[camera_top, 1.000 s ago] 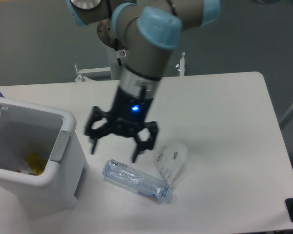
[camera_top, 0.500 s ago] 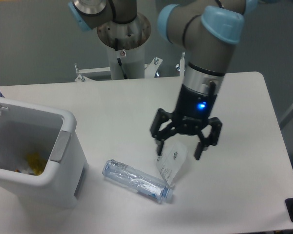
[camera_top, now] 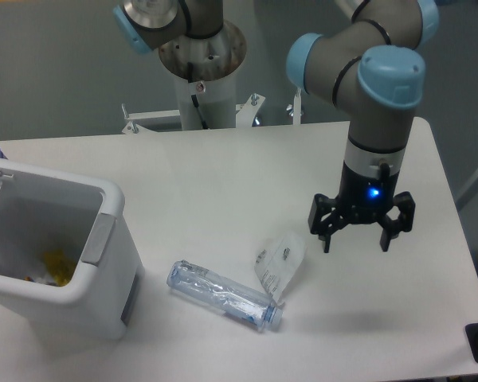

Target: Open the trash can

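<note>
While the bin (camera_top: pixel 60 255) is sitting at the worktop's (camera_top: pixel 223 183) left edge with its top open and yellow scraps (camera_top: pixel 54 267) showing inside, the end effector (camera_top: pixel 357 240) is hanging well to the right above the worktop, fingers spread and gripping nothing. A crushed bottle (camera_top: pixel 223 295) is lying between them, its cap end touching a clear wrapper (camera_top: pixel 281 259)

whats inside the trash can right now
The trash can stands open. At its bottom lie some yellow scraps with a bit of red. The near wall hides the rest of the floor, so anything else down there cannot be seen.
</note>
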`<state>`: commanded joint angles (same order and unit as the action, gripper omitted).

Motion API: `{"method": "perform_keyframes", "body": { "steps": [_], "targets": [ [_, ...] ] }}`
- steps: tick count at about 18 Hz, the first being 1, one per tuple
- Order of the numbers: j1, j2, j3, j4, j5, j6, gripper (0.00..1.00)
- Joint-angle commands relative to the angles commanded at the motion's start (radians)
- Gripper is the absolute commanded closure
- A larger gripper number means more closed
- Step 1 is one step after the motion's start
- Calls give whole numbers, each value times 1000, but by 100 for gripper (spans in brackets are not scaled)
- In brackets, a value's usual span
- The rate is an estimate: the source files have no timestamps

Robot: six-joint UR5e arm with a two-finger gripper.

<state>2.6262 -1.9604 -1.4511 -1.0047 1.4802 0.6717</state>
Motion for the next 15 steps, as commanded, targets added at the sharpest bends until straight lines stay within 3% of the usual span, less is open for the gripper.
{"method": "perform_keyframes", "body": {
  "steps": [3, 11, 15],
  "targets": [
    [-2, -5, -24, -15, 8, 17, 0],
    [-15, 2, -57, -35, 86, 248, 0],
    [-18, 3, -77, -29, 109, 264, 0]
  ]
}}
